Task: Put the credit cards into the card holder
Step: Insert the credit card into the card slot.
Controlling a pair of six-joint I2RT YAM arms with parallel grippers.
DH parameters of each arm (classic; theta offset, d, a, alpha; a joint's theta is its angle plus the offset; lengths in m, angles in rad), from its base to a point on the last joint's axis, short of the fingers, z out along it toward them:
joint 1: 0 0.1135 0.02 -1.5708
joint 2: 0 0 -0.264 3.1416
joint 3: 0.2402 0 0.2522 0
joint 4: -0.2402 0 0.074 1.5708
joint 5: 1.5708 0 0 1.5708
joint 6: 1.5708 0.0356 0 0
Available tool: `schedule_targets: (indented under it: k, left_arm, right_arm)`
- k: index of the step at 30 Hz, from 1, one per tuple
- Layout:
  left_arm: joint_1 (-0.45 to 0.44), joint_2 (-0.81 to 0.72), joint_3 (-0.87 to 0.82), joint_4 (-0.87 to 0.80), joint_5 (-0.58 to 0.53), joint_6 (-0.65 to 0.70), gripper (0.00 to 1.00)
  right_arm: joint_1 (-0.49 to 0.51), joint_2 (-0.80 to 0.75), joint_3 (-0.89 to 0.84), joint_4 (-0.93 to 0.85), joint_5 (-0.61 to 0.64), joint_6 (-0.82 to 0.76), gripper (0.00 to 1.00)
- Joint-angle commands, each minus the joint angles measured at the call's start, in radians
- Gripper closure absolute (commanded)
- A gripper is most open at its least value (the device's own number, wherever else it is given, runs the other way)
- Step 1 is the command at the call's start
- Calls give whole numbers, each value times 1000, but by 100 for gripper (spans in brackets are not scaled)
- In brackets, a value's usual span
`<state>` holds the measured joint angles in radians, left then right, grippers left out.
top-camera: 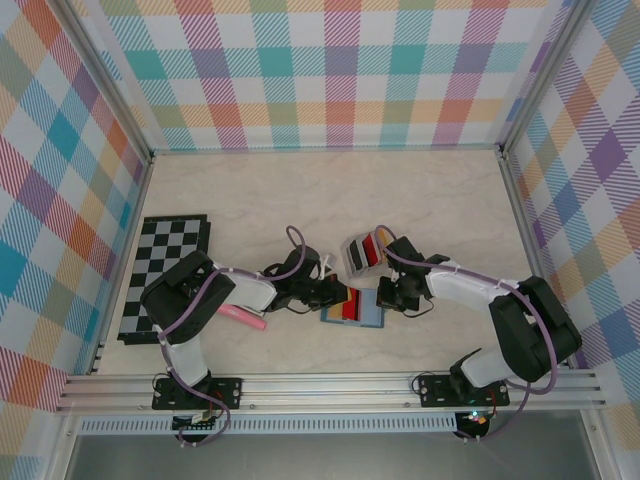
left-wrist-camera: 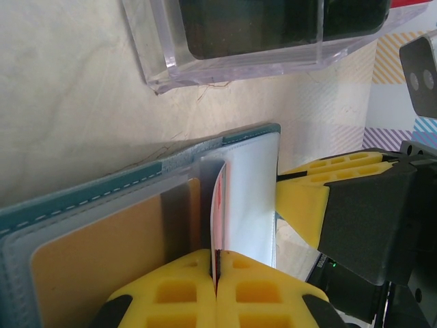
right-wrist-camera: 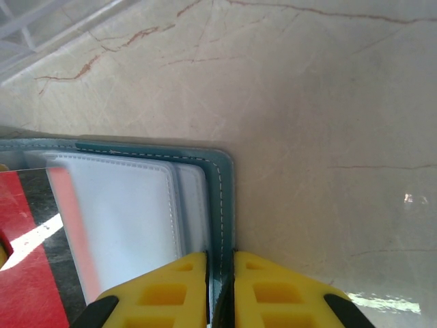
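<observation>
card holder (top-camera: 368,318) flat, long axis L-R

Robotics lab test cell for sure, nobody's kitchen. Marble-look table (top-camera: 400,190) walled in on three sides with loud plaid-print panels (top-camera: 330,70), bare aluminium extrusion posts (top-camera: 105,75) standing at the table's far corners, a slotted aluminium rail (top-camera: 330,388) along the table's near edge, and two robot arm bases (top-camera: 190,362) bolted side by side onto that rail. Black mounting plates (top-camera: 440,388) under both bases, right at the table's near edge.
</observation>
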<state>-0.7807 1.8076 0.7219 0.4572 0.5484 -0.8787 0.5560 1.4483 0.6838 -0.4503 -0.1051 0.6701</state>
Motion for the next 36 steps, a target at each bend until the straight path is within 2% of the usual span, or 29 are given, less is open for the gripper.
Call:
schedule_targets:
  k: [1, 10, 16, 26, 33, 36]
  left_arm:
    - [-35, 36, 24, -12, -22, -9, 100]
    - [-77, 60, 76, -62, -75, -8, 96]
    - [-78, 7, 80, -219, -150, 38, 81]
    - [-80, -17, 97, -304, -162, 67, 83]
    - [-79, -40, 101, -330, -170, 76, 75]
    - [-78, -35, 107, -330, -167, 79, 75]
  right_arm:
    - [10, 42, -30, 54, -29, 13, 86]
    - [10, 34, -31, 52, -27, 35, 85]
    - [10, 50, -20, 19, 1, 42, 85]
    - [10, 55, -13, 25, -7, 39, 85]
    - [10, 73, -18, 34, -16, 41, 87]
    - [10, 81, -17, 40, -25, 42, 87]
